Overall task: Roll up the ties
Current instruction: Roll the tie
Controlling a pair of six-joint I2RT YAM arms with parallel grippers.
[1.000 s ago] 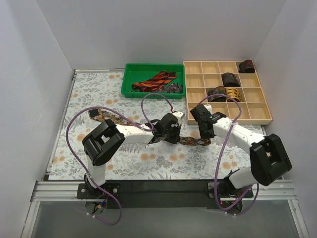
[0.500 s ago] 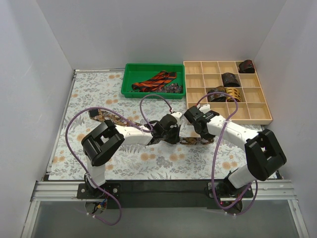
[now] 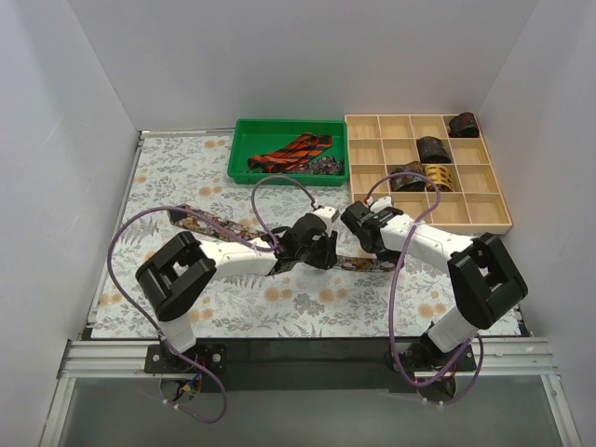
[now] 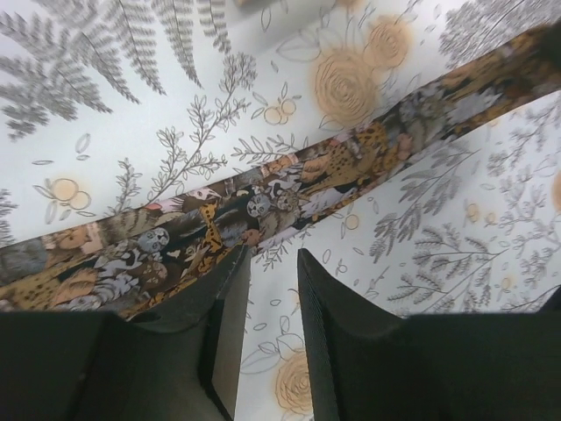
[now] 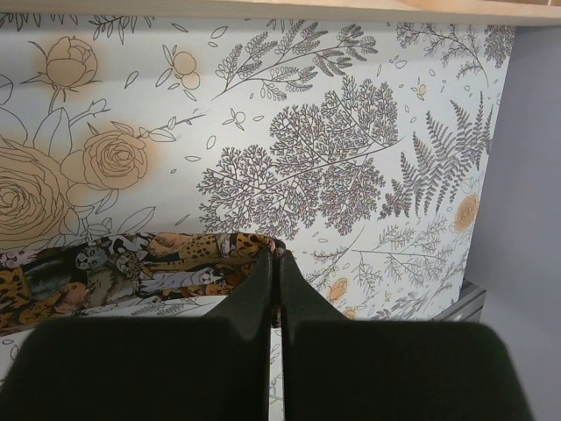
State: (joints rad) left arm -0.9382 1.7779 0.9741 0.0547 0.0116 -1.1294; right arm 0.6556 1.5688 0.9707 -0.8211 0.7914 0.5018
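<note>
Two claws sit low over one tie. The left gripper (image 4: 272, 254) is narrowly parted, with only table covering showing in the gap. Its fingertips (image 4: 230, 289) reach the near edge of the long dark necktie with a brown-gold animal print (image 4: 289, 189) and grip nothing. The right gripper (image 5: 274, 256) is pressed fully closed, its tips at the tie's curled right-hand end; whether fabric is nipped there I cannot tell. The tie lies flat mid-table on the floral-print table covering (image 3: 168, 168). Its long axis runs left to right, slanting toward the near edge at the right. Rolling probably starts from that end, and the right arm is nearer it; the left hovers at mid-length.
</note>
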